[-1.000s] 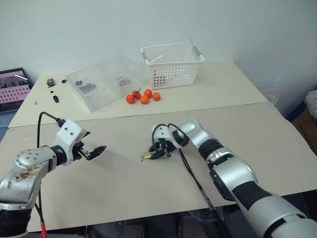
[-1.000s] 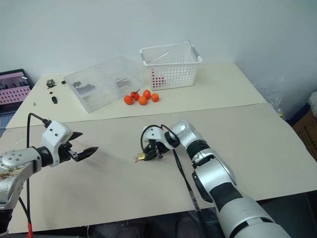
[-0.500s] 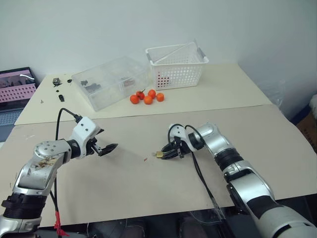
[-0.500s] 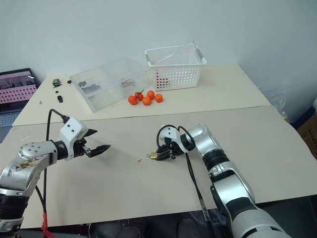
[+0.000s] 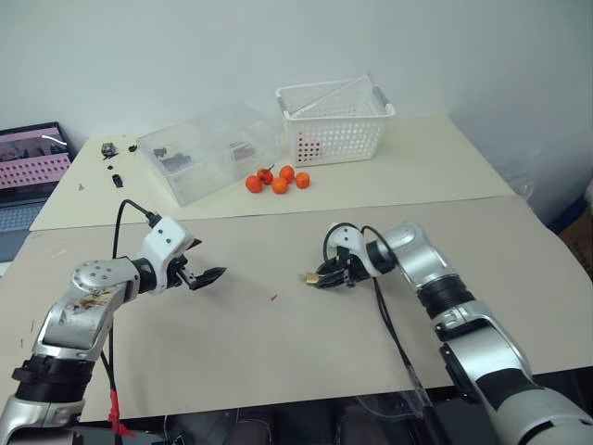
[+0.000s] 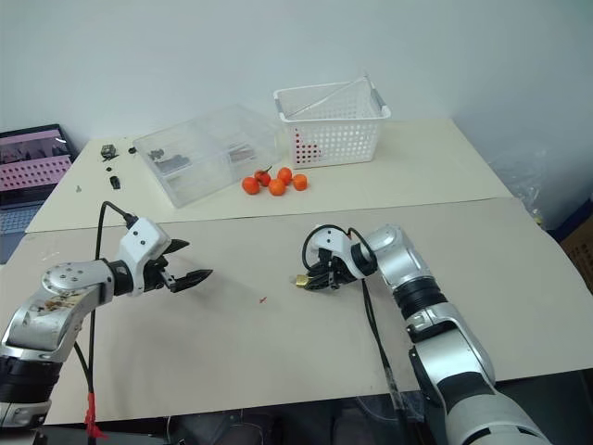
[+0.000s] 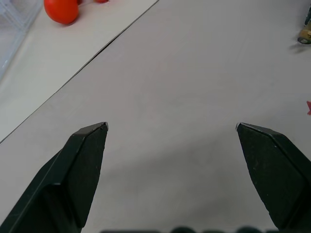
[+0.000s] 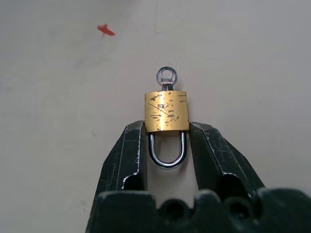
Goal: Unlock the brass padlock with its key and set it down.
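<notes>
The brass padlock [image 8: 166,111] is a small golden block with a silver shackle, and the round head of its key [image 8: 166,76] sticks out of its far end. My right gripper [image 8: 166,127] is shut on the padlock, one finger on each side of the body, with the shackle back between the fingers. In the head views the right gripper [image 5: 326,278] holds the padlock [image 5: 313,277] low over the middle of the front table, pointing left. My left gripper [image 5: 214,275] hovers open and holds nothing, well to the left of it. The padlock [image 7: 304,35] also shows far off beyond the left gripper [image 7: 172,127].
A tiny red speck [image 5: 273,298] lies on the table between the grippers. On the back table stand a white basket [image 5: 335,120] and a clear plastic box [image 5: 208,148], with several orange fruits [image 5: 278,179] in front. Small dark parts [image 5: 116,176] and a screen [image 5: 32,158] are far left.
The camera view has shifted. My right gripper has carried the padlock to the right and slightly up. My left gripper has drifted a little toward the middle, still open.
</notes>
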Robot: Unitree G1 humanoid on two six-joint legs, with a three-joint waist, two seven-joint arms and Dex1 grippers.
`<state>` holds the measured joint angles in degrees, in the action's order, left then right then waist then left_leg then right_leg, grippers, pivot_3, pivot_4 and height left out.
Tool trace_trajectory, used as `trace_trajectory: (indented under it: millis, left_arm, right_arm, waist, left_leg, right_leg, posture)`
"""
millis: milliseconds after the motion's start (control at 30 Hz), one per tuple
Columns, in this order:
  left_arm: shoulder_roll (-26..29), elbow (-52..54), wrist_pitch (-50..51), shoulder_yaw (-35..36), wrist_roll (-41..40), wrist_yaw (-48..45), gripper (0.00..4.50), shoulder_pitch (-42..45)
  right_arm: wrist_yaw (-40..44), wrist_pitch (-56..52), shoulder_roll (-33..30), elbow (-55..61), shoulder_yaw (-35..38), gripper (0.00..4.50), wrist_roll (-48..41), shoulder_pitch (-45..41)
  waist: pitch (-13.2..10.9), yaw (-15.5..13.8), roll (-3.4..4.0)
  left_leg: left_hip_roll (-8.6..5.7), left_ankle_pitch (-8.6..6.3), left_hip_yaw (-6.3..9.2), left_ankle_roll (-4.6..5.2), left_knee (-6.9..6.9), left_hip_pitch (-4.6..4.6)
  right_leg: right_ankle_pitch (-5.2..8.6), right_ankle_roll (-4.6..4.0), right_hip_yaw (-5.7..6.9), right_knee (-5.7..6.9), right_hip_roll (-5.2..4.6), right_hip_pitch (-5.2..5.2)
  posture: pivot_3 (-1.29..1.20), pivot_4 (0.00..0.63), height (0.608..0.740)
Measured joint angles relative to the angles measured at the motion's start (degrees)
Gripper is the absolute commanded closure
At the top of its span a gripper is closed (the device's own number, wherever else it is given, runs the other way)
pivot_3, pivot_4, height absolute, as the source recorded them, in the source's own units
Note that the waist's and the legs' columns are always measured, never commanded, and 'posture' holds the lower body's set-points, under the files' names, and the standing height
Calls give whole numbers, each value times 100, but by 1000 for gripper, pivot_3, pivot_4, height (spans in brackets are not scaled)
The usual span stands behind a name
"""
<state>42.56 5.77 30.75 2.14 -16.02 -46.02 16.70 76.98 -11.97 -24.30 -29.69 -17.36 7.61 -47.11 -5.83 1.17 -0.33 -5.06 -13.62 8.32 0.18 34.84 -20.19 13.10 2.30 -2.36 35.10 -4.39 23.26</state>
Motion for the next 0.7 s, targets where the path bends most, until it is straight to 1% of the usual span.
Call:
trace_trajectory:
  millis: [233,367,467,567,700]
  left_arm:
    - [-442,-248,354,-124,-257,-126,0,563]
    - [-761,-284,931,-180,-652,-236,0,985]
    - [-865,-269,1156,-329,-737,-246,0,1180]
    - [-861,-288,1200,-640,-645,-316,0,1184]
    - [-852,-424,1183,-944,-602,-543,0,1199]
  right_arm:
    - [-93,-294,-404,1579,35,3414,-246,308]
    - [-323,-353,-565,2322,94,3414,-392,399]
    - [-528,-294,-694,2657,86,3414,-346,455]
    - [-771,-18,-1063,2709,28,3414,-57,621]
    - [-952,162,-1127,2709,23,3414,11,781]
  waist:
    - [1,4,-3]
    - [1,-12,-5]
    - [2,-14,-7]
    - [2,-31,-7]
    - [2,-6,-8]
  left_leg:
    - [-1,-6,-19,10,9,-2]
    - [0,-6,-20,11,13,-1]
    - [0,-6,-23,11,14,0]
    - [0,-8,-39,14,16,1]
    - [6,-8,-55,16,16,2]
  right_leg:
    - [0,1,-2,-4,-3,-3]
    - [-1,2,-1,-2,-2,-5]
    - [-2,3,-2,-3,-2,-6]
    - [-2,3,-5,-7,-3,-6]
    - [-2,2,-14,-6,0,-4]
  posture:
    - [0,150,740]
    - [0,150,740]
    - [0,150,740]
    - [0,150,740]
    - [0,150,740]
